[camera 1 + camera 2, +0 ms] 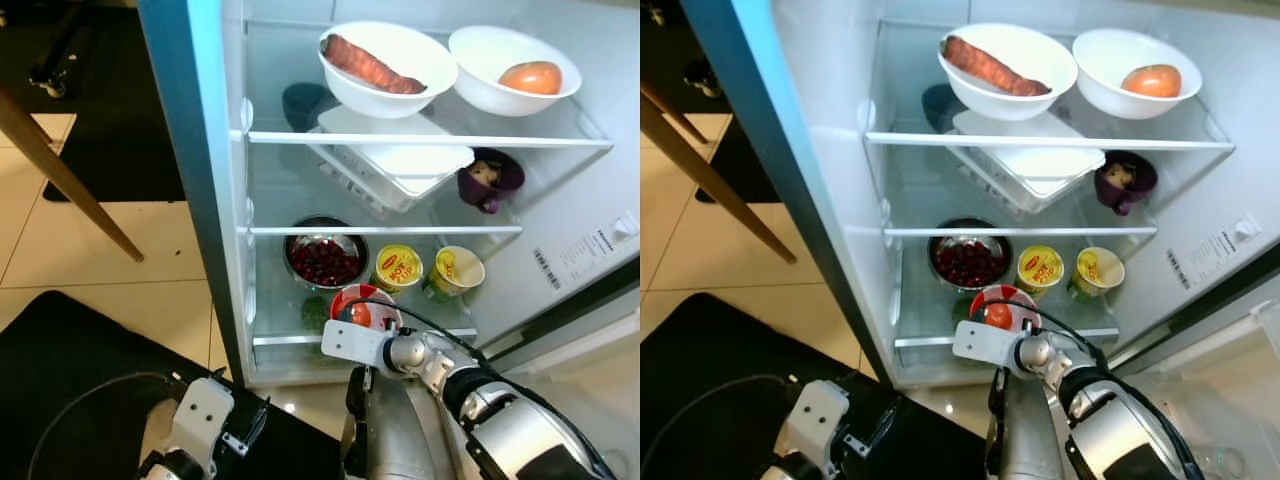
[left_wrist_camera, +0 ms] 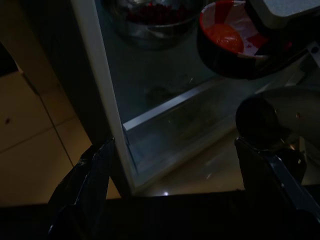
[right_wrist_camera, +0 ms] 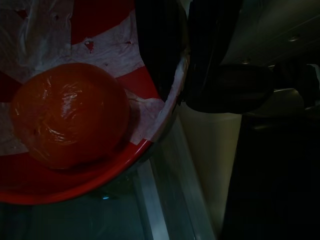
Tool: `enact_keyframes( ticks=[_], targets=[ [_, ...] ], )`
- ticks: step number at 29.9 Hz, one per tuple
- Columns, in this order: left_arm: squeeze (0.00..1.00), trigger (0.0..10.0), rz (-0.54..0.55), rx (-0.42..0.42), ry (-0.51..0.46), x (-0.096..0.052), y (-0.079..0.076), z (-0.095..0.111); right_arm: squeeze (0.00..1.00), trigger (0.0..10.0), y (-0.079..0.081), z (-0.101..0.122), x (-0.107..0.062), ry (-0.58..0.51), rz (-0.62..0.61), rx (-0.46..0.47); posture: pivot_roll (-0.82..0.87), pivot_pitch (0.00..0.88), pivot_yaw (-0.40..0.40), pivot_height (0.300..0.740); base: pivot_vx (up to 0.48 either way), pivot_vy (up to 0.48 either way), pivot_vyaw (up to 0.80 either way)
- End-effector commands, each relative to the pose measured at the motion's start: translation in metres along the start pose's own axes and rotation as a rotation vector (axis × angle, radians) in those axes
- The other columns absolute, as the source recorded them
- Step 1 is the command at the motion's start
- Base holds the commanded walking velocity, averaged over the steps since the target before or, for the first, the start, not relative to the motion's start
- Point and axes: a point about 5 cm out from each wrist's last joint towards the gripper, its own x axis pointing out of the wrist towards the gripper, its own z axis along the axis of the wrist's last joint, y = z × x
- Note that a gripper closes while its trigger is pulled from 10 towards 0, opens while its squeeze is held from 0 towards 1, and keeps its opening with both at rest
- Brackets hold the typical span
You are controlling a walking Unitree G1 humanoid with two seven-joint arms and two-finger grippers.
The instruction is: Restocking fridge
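Right wrist view showed the right gripper (image 3: pixel 182 60) clamped across the rim of the red-and-white paper bowl (image 1: pixel 365 305) holding an orange-red tomato (image 3: pixel 70 115), presumably to keep it level over the lowest glass shelf (image 1: pixel 290 315), at 5 o'clock from the steel bowl of dark red berries (image 1: pixel 325 260). Left gripper (image 2: pixel 175 170) hung low, fingers apart. Pale tiled floor (image 1: pixel 60 240) lay outside the fridge.
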Motion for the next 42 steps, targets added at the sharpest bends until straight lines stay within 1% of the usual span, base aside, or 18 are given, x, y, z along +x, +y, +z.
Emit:
enact_keyframes(
  ticks=[1,4,5,14,17,22,27,30,39,42],
  targets=[
    [0.0,10.0,-0.011,-0.013,0.041,-0.008,-0.002,-0.006,0.0,10.0,0.0,-0.002,0.0,0.004,-0.013,0.016,0.06,0.349,-0.127,0.455,0.0,0.0,0.0],
    [0.0,10.0,-0.012,-0.012,0.045,-0.01,-0.001,-0.006,0.0,10.0,-0.001,0.0,0.0,0.001,-0.014,0.015,0.06,0.353,-0.127,0.455,0.0,0.0,0.0],
    [0.0,10.0,-0.015,-0.012,0.049,-0.013,-0.002,-0.004,0.0,10.0,-0.002,0.004,0.001,-0.006,-0.015,-0.013,0.06,0.361,-0.128,0.455,0.0,0.0,0.0],
    [0.0,10.0,-0.028,-0.02,0.044,-0.013,-0.007,0.002,0.0,10.0,-0.003,0.017,0.004,-0.018,0.01,-0.08,0.07,0.384,-0.134,0.455,0.0,0.0,0.0],
    [0.0,10.0,-0.027,-0.026,0.023,-0.011,-0.01,0.009,0.0,10.0,-0.006,0.023,0.004,-0.022,0.003,-0.077,0.07,0.393,-0.138,0.455,0.0,0.0,0.0],
    [0.0,10.0,-0.022,-0.03,0.011,-0.009,-0.011,0.013,0.0,10.0,-0.01,0.023,0.003,-0.018,-0.011,-0.068,0.07,0.403,-0.139,0.455,0.0,0.0,0.0],
    [0.0,10.0,-0.036,-0.022,-0.021,-0.006,-0.014,0.025,0.0,10.0,-0.022,0.021,-0.001,0.004,-0.055,-0.052,0.07,0.423,-0.143,0.455,0.0,0.0,0.0],
    [0.0,10.0,-0.043,-0.019,-0.038,-0.005,-0.015,0.032,0.0,10.0,-0.028,0.019,-0.004,0.019,-0.079,-0.06,0.07,0.435,-0.144,0.455,0.0,0.0,0.0],
    [0.0,10.0,-0.046,-0.016,-0.044,-0.005,-0.015,0.04,0.0,10.0,-0.033,0.023,-0.005,0.023,-0.107,-0.07,0.08,0.454,-0.146,0.455,0.0,0.0,0.0],
    [0.0,10.0,-0.045,-0.011,-0.048,-0.007,-0.014,0.044,0.0,10.0,-0.035,0.03,-0.003,0.001,-0.133,-0.054,0.1,0.465,-0.146,0.455,0.0,0.0,0.0]
  ],
)
